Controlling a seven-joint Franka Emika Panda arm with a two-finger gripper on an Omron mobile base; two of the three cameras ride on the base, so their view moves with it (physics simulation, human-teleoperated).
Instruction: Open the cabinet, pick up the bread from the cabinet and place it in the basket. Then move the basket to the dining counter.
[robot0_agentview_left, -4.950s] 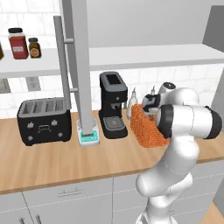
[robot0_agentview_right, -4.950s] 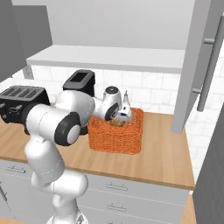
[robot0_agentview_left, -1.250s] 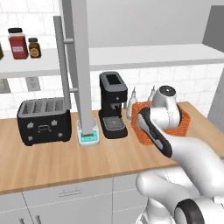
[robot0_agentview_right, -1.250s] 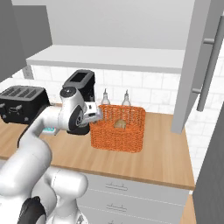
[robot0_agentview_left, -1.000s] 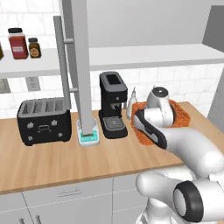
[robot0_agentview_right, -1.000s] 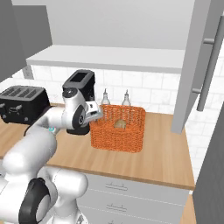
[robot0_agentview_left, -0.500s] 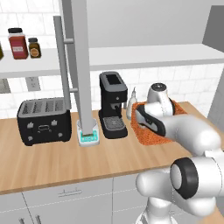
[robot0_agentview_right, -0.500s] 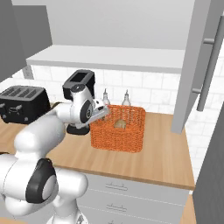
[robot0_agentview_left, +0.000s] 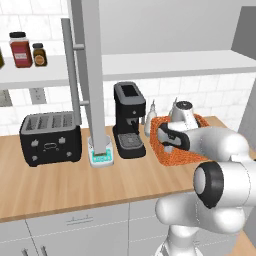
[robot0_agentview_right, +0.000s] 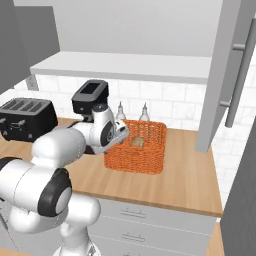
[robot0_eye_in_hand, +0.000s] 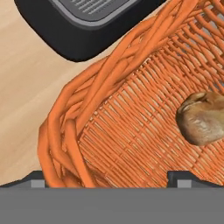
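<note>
Fingers stand apart astride the basket rim; closing off-centre could tip it, spilling the bread ahead.

White tiled wall behind a wooden bench carrying a black toaster and coffee machine.

Black toaster left on surface; black coffee machine right of it; two spice jars on shelf.
</note>
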